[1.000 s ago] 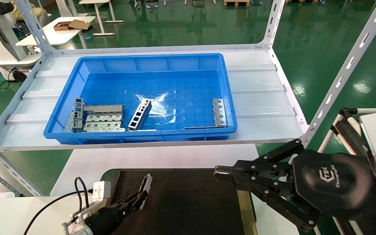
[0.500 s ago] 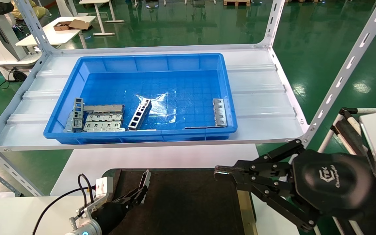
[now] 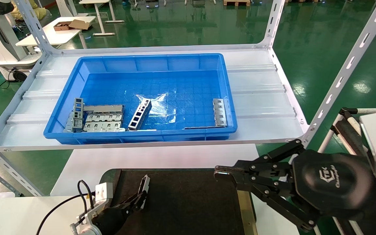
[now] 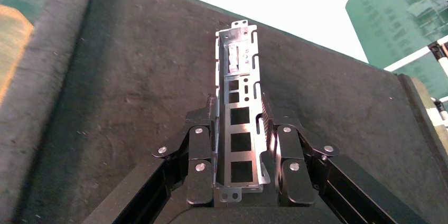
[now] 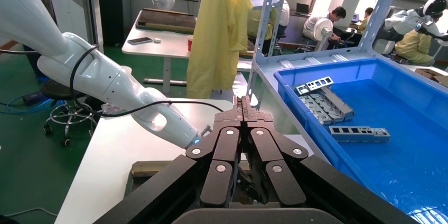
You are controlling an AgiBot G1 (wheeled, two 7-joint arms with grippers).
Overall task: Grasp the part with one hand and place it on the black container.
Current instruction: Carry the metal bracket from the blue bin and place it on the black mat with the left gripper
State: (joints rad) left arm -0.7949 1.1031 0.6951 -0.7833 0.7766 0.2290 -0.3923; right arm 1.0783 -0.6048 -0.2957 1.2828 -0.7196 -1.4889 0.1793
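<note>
- Compared with the frame half a second earlier, the left gripper (image 3: 141,198) had been drawn slightly back toward the bottom edge of the head view, and the part (image 3: 144,186) it carried had been lowered closer to the black container (image 3: 191,209).
- The part was seen clamped between the fingers (image 4: 199,166) of the left gripper (image 4: 240,174), one finger on each long side, with its far end projecting beyond them.
- In the left wrist view the part (image 4: 238,123) was shown as a slim grey channel with a row of rectangular openings, held over the dark textured surface of the black container (image 4: 132,86); whether it was touching that surface could not be told.
- In the head view the part lay in the lower left-centre of the frame, above the container's far-left region.
- The right gripper (image 3: 219,172) was held at the lower right of the head view, over the container's right edge, with its fingers (image 5: 227,150) pressed together on nothing.
- A blue bin (image 3: 142,62) was seen on the white shelf (image 3: 263,98) in the upper centre of the frame, with several metal pieces (image 3: 98,119) in its lower left corner.
- A white table (image 3: 155,156) was visible under the container.
</note>
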